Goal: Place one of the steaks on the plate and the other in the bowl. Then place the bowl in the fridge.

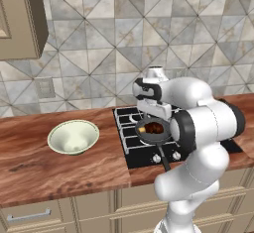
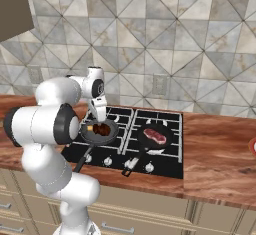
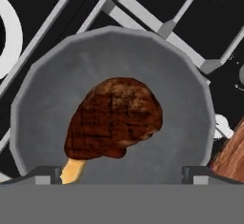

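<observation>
- The gripper hung just above the left frying pan on the black stove, with its jaws spread wide and nothing between them.
- One steak, dark brown with a tan-orange end, lay in this pan, directly under the hand.
- The second steak, more pink, lay in the right frying pan on the neighbouring burner.
- The bowl, pale cream-green, stood upright on the wooden counter, well apart from the stove on its left side.
- At the right edge of the right base view a small red and white thing appeared, maybe a plate rim; I could not tell.
</observation>
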Available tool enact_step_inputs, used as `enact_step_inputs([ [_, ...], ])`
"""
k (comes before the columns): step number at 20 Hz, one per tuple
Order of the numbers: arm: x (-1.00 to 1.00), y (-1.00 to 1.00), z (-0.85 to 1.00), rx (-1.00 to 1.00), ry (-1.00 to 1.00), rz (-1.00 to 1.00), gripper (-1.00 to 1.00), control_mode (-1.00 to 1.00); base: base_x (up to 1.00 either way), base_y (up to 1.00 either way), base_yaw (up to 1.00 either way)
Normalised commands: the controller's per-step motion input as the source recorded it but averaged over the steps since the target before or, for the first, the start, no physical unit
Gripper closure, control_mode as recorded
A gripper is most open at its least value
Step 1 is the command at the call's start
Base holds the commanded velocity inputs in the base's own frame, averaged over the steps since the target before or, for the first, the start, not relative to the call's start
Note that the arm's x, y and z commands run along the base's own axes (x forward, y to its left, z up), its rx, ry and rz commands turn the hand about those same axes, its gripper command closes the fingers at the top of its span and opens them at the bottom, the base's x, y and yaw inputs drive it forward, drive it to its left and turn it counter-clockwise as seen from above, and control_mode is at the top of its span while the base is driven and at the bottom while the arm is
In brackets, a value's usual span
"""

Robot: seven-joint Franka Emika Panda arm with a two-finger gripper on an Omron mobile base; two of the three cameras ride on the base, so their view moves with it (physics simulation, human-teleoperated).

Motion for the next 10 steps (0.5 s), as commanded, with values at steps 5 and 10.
enact_step_inputs([
  [5, 0.12, 0.01, -0.11, 0.0, -0.04, -0.07, -1.0, -1.0, 0.0, 0.0, 0.0],
  [10, 0.0, 0.0, -0.05, 0.0, -0.01, -0.09, -1.0, -1.0, 0.0, 0.0, 0.0],
])
